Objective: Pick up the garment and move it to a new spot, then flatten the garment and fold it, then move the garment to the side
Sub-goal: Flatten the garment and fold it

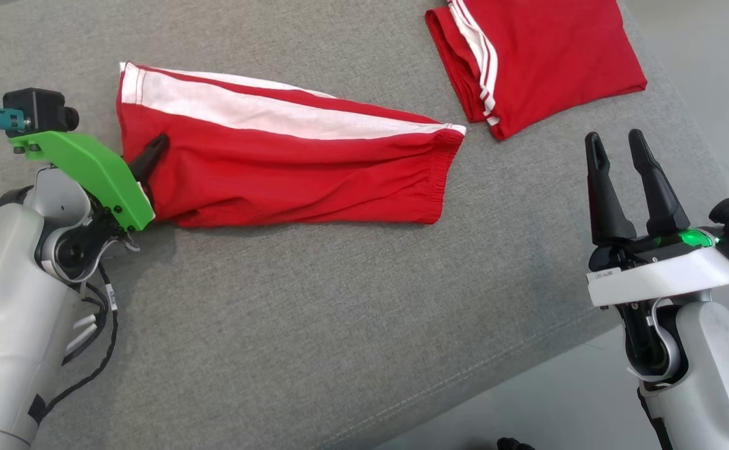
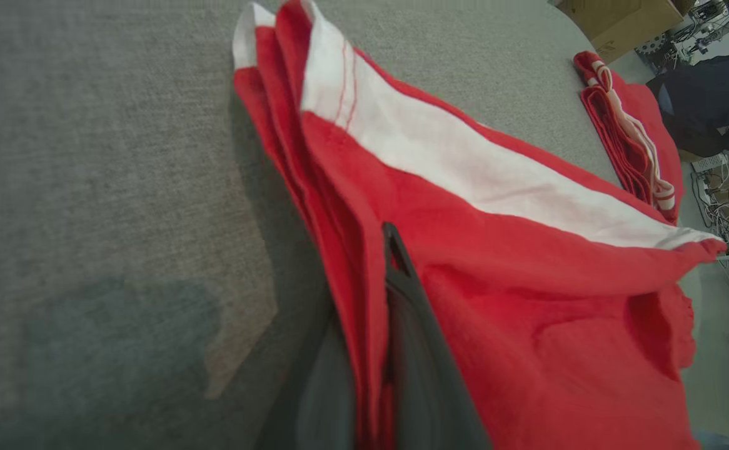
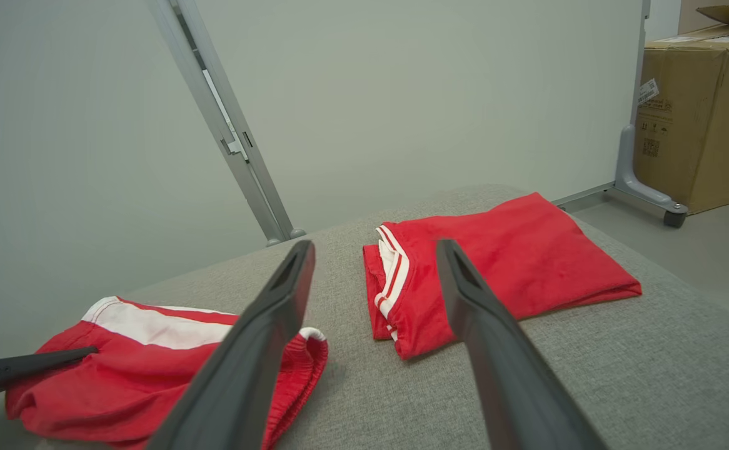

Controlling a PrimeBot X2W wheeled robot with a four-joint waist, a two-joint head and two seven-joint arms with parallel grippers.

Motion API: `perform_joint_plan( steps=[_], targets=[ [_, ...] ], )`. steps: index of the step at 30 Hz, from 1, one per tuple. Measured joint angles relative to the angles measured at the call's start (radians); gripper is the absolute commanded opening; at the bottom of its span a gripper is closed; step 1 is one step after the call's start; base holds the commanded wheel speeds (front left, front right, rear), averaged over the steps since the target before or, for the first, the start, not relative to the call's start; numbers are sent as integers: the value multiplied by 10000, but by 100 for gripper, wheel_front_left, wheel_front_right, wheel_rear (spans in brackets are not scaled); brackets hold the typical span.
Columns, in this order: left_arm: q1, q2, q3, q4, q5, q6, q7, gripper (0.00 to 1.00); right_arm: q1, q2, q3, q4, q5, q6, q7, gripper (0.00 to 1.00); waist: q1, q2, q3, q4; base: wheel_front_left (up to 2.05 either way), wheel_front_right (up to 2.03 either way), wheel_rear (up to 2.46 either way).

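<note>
Red shorts (image 1: 289, 169) with a broad white side stripe lie flat on your grey woven cushion (image 1: 339, 312), leg hems toward the robot's left and the gathered waistband toward its right. Your left forearm comes in from the lower left with the wrist turned up and inward, its green bracket (image 1: 89, 172) just beside the cloth, and the left gripper (image 1: 155, 147) is clamped on the hem end of the shorts. From the head you see a single dark finger lying over the fabric; the left wrist view adds the second finger under the stacked layers, with the red cloth pinched between the two. Your right gripper (image 1: 618, 140) stands at the near right edge of the cushion, fingers pointing up and spread apart with nothing between them, well apart from the shorts. A folded red garment (image 1: 546, 62) with thin white stripes sits at the far right. Looking out from the right wrist, you also get a slanted metal post (image 3: 227, 125) and a cardboard box (image 3: 696, 119) beyond the cushion.
</note>
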Motion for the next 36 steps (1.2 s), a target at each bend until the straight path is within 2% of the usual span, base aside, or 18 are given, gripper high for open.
perform_joint_plan(
  steps=[6,11,23,28,36],
  targets=[
    [46,-355,153,35,-464,0,-146,0,100,-130,-82,2,-105,67,0,100,0,0,-215,452,0,0,0],
    [205,-430,159,-19,-614,0,-213,0,178,-217,-151,19,-163,69,0,100,0,0,-386,837,0,0,0],
    [1466,-1005,531,631,-1254,2,-790,0,518,-328,-224,541,-186,159,0,100,0,0,-1310,2016,0,0,0],
    [1900,-1365,276,616,-1220,6,-988,0,978,-460,-349,725,-167,161,0,100,0,0,-1798,2511,0,0,0],
    [2459,-1404,-81,583,-867,29,-1402,0,1279,-600,-364,732,-134,163,0,100,0,0,-2492,3315,0,0,0]
  ],
)
